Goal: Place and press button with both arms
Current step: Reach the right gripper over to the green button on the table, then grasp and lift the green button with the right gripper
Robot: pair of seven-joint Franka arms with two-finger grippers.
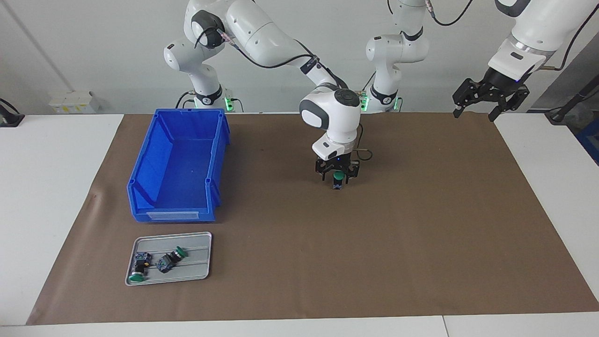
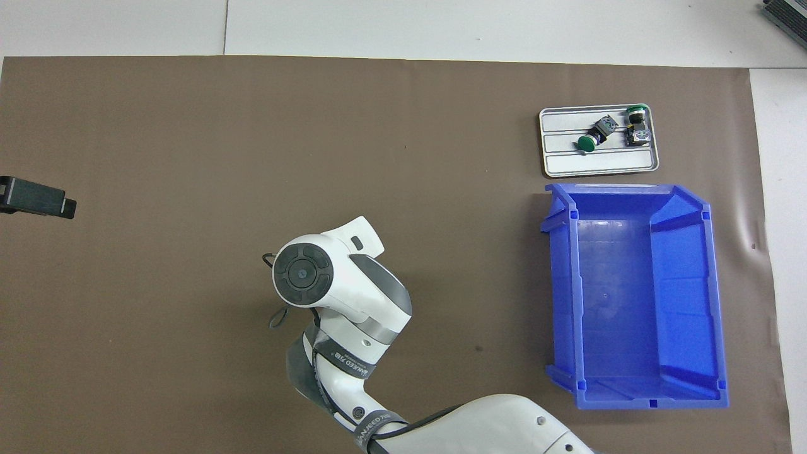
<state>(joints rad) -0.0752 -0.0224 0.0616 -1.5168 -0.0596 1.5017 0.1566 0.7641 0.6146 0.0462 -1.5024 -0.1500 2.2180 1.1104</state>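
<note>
Facing view: right arm plumb over button

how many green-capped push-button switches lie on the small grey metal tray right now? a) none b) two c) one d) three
b: two green-capped push-button switches lie on the small grey metal tray, and a third stands between the right gripper fingers at mid-table.

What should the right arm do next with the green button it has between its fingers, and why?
Probably close on the button and lift it off the brown mat. The right gripper is low at mid-table with the button between its fingers, and the left gripper waits open, raised at its own end, free to press.
</note>
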